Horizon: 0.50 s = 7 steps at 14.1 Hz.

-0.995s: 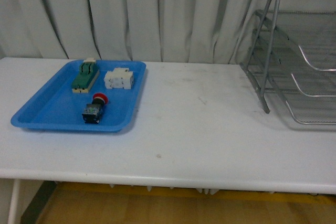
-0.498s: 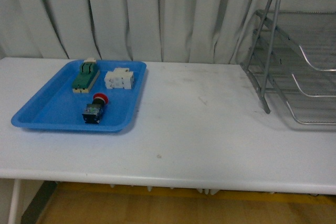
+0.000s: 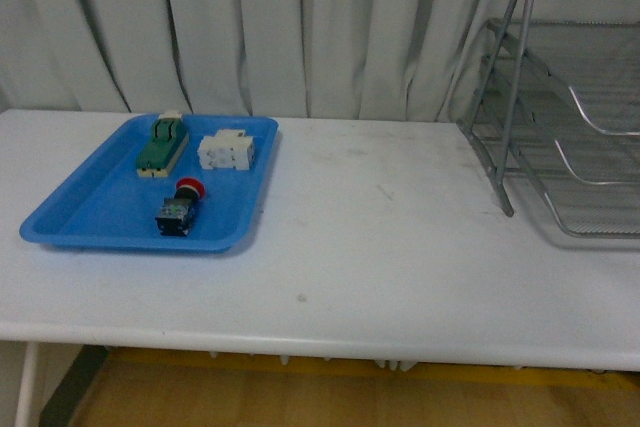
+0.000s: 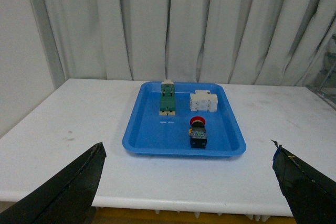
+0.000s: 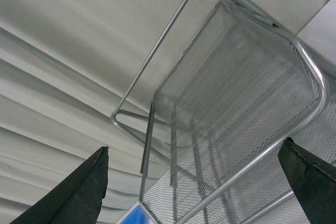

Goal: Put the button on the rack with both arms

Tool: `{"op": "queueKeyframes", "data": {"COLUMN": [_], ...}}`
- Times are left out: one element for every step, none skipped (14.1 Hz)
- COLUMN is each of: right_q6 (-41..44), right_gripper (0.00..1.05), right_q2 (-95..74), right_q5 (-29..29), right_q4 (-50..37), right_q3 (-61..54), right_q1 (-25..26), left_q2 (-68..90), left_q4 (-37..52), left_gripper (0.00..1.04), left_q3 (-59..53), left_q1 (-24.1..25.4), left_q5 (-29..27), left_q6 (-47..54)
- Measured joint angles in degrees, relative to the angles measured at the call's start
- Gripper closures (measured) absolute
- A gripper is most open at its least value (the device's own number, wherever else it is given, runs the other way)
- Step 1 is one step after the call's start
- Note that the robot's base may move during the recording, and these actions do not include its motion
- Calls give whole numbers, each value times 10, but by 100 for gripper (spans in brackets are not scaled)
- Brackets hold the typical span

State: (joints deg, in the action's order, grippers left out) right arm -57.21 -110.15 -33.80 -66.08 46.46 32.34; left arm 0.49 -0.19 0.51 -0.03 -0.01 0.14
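At the left of my front view a flat blue plastic tray lies on the white table. At its far end sits a green terminal block with a cream base. Just to the right of it, not touching, is a white rectangular block component.

Nearer to me, in front of the gap between those two, lies the small push-button with a red mushroom cap on a black and blue-green body. The button is on its side on the tray floor, with its cap towards the pale pleated curtain and its body towards me. It is apart from both blocks and from the tray's walls. Nothing grips it.

The middle of the table is plain white. At the far right stands the silver wire-mesh three-tier rack with its tubular frame, well apart from the tray.

My left claw hangs high above the near table edge and faces the tray. Its two black fingers are spread wide with nothing between them. The button lies beyond them in the tray.

My right claw faces the rack at a tilt, with mesh and frame tubes close ahead. Its fingers are likewise spread wide and hold nothing.
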Motion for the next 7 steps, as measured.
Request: {"op": "queueKeyframes", "data": {"right_q6": [-46,-81,-113,-155,-175,-189,-194], "right_gripper": [6,6,6,6,6,6,6], "right_q2": [-22,-43,-61,-95,-120,-139,-150], "right_q5": [-14,-29,-42,-48,-48,-49,-49], "right_q4": [-46,-75,-76,-76,-76,-75,-72], "right_q3": [-10,-15,-17,-17,-17,-16,-16], "right_q1": [0,-1,-1,-1,-1,-1,-1], "left_q2": [0,0,0,0,0,0,0], "left_q4": [0,0,0,0,0,0,0], "left_gripper": [7,7,7,7,7,7,7], "left_q3": [0,0,0,0,0,0,0], "left_q1": [0,0,0,0,0,0,0], "left_q5": [0,0,0,0,0,0,0], "left_q6": [0,0,0,0,0,0,0]}}
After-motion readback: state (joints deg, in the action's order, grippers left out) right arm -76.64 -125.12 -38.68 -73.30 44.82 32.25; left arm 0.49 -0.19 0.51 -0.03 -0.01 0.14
